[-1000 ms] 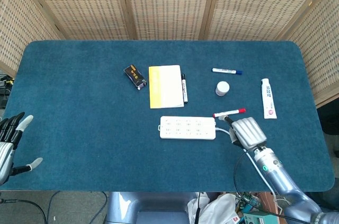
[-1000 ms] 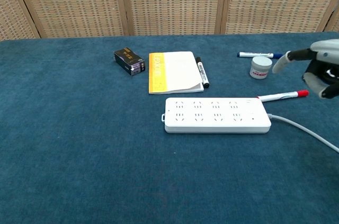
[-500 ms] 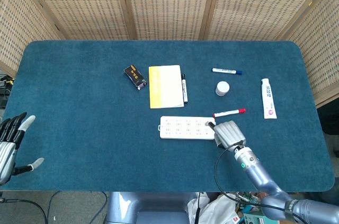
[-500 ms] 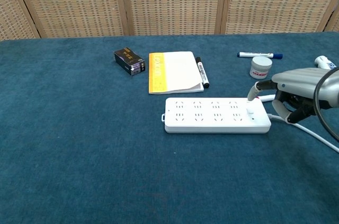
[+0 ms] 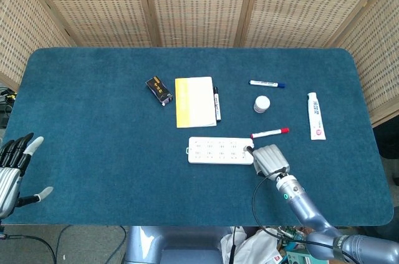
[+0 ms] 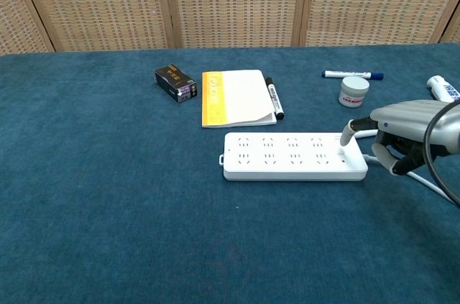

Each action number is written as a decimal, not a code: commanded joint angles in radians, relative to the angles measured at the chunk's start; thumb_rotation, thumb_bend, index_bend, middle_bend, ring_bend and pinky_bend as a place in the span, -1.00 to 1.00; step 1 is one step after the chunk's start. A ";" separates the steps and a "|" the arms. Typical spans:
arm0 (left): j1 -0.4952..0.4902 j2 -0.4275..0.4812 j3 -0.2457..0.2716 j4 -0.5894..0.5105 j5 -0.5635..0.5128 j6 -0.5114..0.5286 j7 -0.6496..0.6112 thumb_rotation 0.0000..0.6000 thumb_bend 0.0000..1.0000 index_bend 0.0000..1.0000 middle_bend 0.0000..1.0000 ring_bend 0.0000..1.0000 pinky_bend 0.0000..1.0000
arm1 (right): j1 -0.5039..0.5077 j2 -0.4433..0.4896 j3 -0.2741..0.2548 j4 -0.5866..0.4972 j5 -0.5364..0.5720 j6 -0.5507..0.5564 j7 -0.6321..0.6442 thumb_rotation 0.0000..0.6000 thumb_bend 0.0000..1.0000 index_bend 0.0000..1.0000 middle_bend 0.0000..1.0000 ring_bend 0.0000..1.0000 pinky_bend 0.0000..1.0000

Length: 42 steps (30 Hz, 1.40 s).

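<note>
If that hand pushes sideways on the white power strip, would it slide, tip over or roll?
The power strip lies long, flat and low, so it would likely slide or pivot, not tip or roll. Its cable trails off the right end and may drag. The right hand has a fingertip on that end; the carpet-like table probably adds friction.

**No legible print**

Printing shows on the black box, the white tube and the small jar, with red marks on the jar's label, but every letter is too small and blurred to read in either view.
</note>
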 commanded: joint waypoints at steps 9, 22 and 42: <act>-0.004 -0.001 -0.002 -0.009 -0.008 -0.005 0.013 1.00 -1.00 -1.00 -1.00 -1.00 -1.00 | 0.019 -0.017 -0.015 0.014 0.028 0.001 -0.016 1.00 0.52 -0.53 0.54 0.65 1.00; -0.004 -0.001 0.001 -0.001 -0.005 -0.004 0.003 1.00 -1.00 -1.00 -1.00 -1.00 -1.00 | 0.038 -0.039 -0.034 0.033 0.063 0.002 -0.051 1.00 0.52 -0.53 0.54 0.65 1.00; 0.003 0.006 0.006 0.005 0.008 0.011 -0.021 1.00 -1.00 -1.00 -1.00 -1.00 -1.00 | 0.030 0.098 0.006 -0.211 -0.008 0.151 -0.047 1.00 0.52 -0.53 0.54 0.65 1.00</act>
